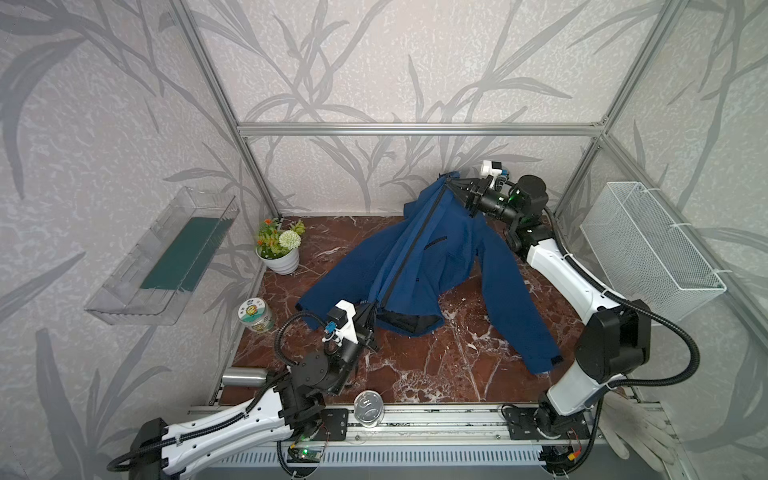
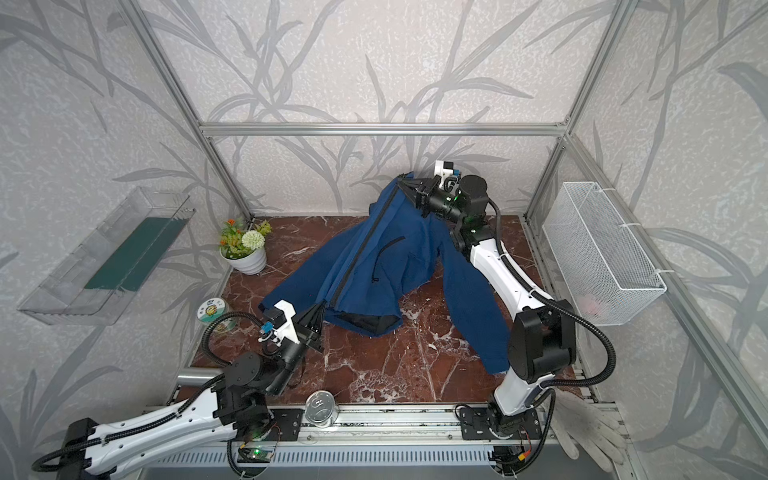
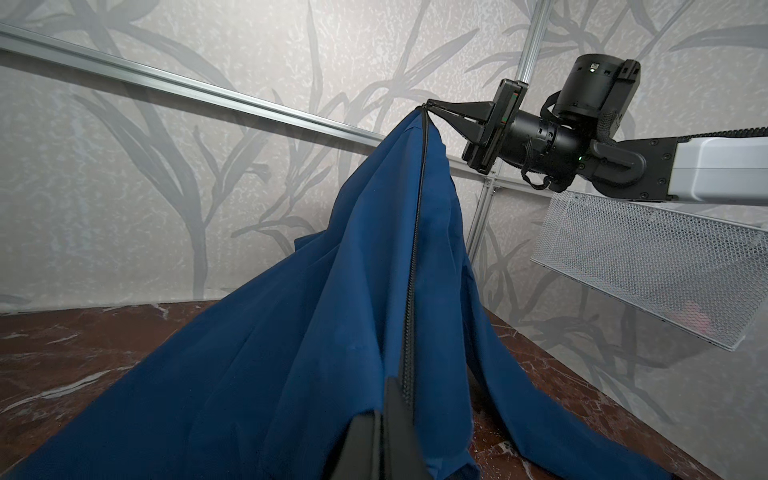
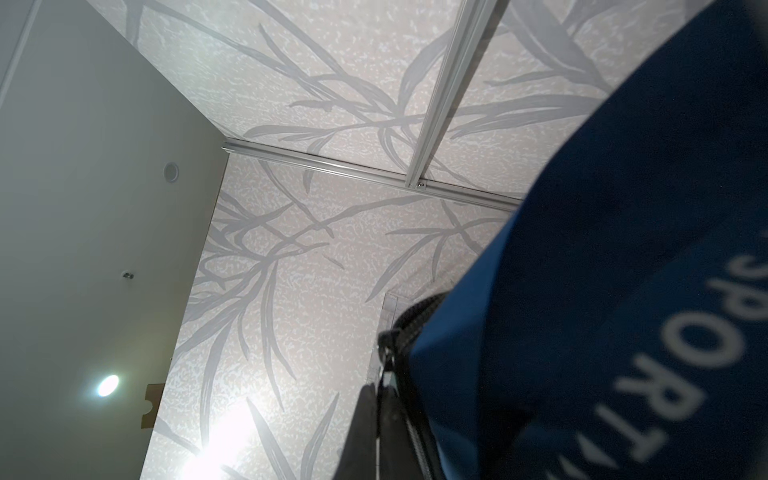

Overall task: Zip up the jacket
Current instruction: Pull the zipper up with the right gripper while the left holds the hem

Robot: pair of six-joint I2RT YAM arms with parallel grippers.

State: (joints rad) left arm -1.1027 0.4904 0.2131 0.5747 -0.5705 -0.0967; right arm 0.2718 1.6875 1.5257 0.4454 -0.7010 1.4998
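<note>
The navy-blue jacket point(image 1: 419, 266) point(image 2: 374, 262) is stretched between both grippers above the marble table point(image 1: 436, 374). Its black front zipper point(image 1: 409, 245) point(image 3: 415, 257) runs taut as one closed line from hem to collar. My left gripper point(image 1: 372, 308) point(image 2: 322, 306) point(image 3: 383, 401) is shut on the hem at the zipper's lower end. My right gripper point(image 1: 449, 179) point(image 2: 401, 178) point(image 3: 428, 106) point(image 4: 376, 388) is raised near the back wall, shut on the zipper's top end at the collar. White lettering point(image 4: 681, 353) shows in the right wrist view. One sleeve point(image 1: 519, 311) trails to the right.
A flower pot point(image 1: 282, 249), a labelled can point(image 1: 255, 316) and a metal bottle point(image 1: 243, 377) stand along the table's left edge. A tin point(image 1: 369, 409) sits on the front rail. A wire basket point(image 1: 648, 249) hangs right, a clear tray point(image 1: 166, 257) left. A white glove point(image 1: 636, 432) lies front right.
</note>
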